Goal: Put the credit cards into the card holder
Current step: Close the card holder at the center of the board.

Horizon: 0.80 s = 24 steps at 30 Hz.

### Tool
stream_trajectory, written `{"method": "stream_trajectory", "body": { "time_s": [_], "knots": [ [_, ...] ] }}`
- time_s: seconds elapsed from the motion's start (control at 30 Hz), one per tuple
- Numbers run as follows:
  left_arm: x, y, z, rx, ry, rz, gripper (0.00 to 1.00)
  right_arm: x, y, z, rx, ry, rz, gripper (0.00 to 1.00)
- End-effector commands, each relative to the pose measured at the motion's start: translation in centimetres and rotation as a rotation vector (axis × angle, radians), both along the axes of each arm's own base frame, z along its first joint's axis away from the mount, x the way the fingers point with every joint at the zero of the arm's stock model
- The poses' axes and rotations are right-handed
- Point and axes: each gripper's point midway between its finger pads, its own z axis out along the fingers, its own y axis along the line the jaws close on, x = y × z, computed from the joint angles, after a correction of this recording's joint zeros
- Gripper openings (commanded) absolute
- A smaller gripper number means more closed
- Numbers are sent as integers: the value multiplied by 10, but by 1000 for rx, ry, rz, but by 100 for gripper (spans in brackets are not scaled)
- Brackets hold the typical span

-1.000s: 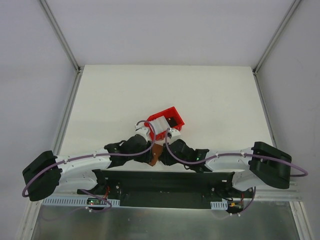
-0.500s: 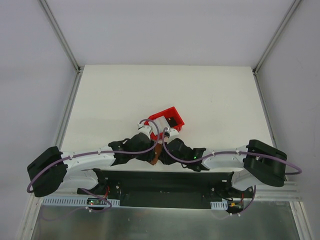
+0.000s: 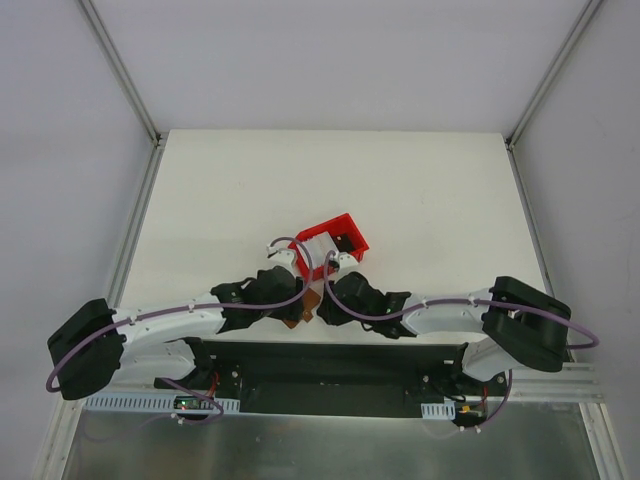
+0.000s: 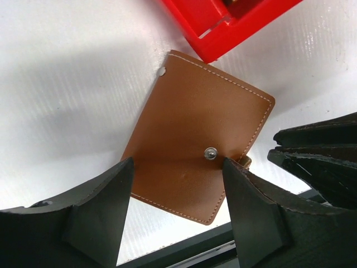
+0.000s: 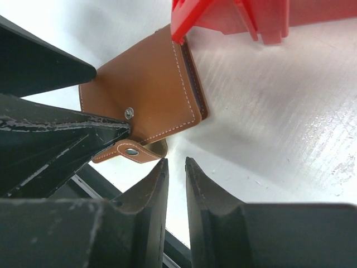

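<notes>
Between the left fingers (image 4: 92, 215) lies the card holder (image 4: 195, 128), seemingly loose.

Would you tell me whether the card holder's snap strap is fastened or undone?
Undone: the strap lies loose beside the folded card holder, its stud bare.

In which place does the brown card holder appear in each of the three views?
Top external: card holder low centre, just below the red tray.
Left wrist: card holder in the centre.
Right wrist: card holder upper left.
Shared landmark: the red tray, next to it everywhere.
</notes>
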Motion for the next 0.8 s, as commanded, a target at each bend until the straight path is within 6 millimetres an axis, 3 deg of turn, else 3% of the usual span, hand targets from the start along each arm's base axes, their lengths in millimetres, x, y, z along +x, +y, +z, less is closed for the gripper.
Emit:
{"method": "stream_trajectory", "body": {
  "time_s": [0.0, 0.27, 0.37, 0.53, 0.77],
  "knots": [
    [1, 17, 4, 46, -33, 18, 66, 5, 17, 19, 54, -25, 24, 22],
    [6, 16, 26, 15, -101, -14, 74, 4, 13, 22, 62, -28, 22, 22],
    [2, 22, 18, 44, -68, -11, 80, 2, 14, 24, 69, -28, 30, 23],
    [-5, 26, -3, 83, 12, -12, 80, 0, 14, 28, 84, -25, 38, 23],
    [-8, 26, -9, 70, 27, -35, 82, -1, 12, 30, 92, -27, 37, 24]
  ]
}}
